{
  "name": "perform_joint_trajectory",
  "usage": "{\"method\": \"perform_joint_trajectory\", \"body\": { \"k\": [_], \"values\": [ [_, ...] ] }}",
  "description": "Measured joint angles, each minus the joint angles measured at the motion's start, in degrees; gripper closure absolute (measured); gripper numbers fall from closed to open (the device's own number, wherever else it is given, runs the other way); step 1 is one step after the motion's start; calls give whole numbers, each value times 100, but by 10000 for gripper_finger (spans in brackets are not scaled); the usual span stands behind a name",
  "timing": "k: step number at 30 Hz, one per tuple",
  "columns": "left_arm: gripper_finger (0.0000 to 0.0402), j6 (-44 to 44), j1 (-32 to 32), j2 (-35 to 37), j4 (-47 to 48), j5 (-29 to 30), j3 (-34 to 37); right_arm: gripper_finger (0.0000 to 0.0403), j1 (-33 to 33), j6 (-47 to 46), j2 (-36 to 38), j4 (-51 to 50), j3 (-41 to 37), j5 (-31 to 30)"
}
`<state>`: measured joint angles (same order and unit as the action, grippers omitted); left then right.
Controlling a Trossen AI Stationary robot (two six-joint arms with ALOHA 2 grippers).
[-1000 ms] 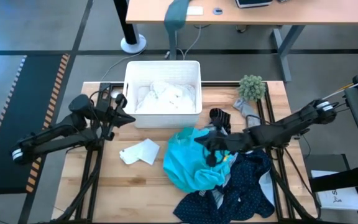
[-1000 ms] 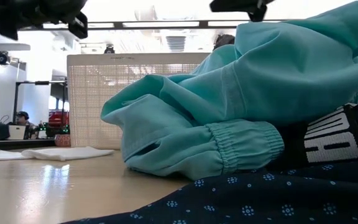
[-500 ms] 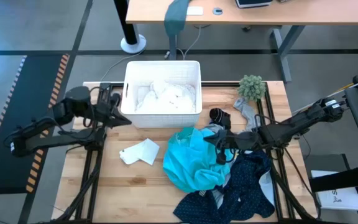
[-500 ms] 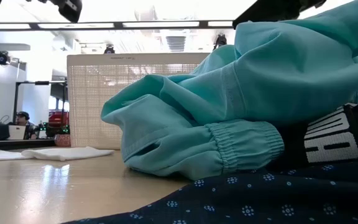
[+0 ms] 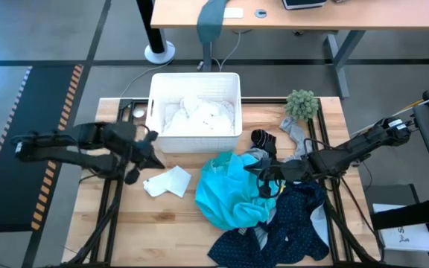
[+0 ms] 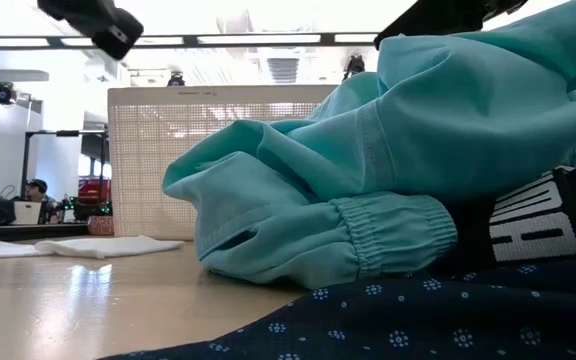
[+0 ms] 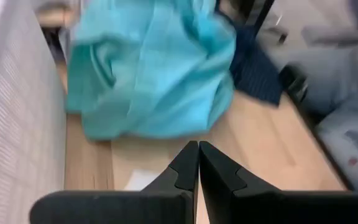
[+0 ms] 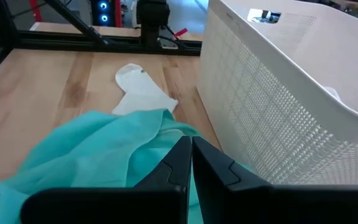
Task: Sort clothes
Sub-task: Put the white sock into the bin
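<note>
Clearly tangled: teal garment (image 5: pixel 226 192) heaped over navy dotted garment (image 5: pixel 293 223) and black piece with white lettering (image 6: pixel 528 225), all bunched toward the worktop's (image 5: pixel 162 223) near right corner. Separate white cloth (image 5: pixel 168 182) flat near mid-worktop, just in front of the white basket (image 5: pixel 194 83) at the far edge, more white fabric already inside. Right hand (image 5: pixel 268 179) over the teal heap, fingers pressed together, holding nothing. Left hand (image 5: pixel 141 158) beside the basket's left front corner, near the white cloth, likewise pinched together and empty. Risks: snagging two layers at once and dragging the pile off the near edge; clipping the basket wall; pushing cloth flat instead of gripping.
</note>
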<state>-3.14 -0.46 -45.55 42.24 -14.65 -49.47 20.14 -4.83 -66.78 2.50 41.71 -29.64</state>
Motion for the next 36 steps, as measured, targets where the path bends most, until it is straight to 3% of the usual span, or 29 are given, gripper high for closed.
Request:
{"method": "perform_joint_trajectory", "body": {
  "k": [4,7,24,29,36],
  "values": [
    [402,297,-473,-467,169,722,7,403,0,41,0,-2,0,-26],
    [402,540,-699,-796,336,953,7,403,0,100,0,-9,-12,-35],
    [402,2350,-828,-2095,1179,980,253,403,-2,191,-2,-94,-13,-34],
    [402,3119,-1108,-2141,1443,972,690,403,-2,191,-2,-98,-24,-34],
    [402,3250,-1720,-1963,1471,921,1141,403,-2,189,-2,-98,-28,-34]
  ]
}}
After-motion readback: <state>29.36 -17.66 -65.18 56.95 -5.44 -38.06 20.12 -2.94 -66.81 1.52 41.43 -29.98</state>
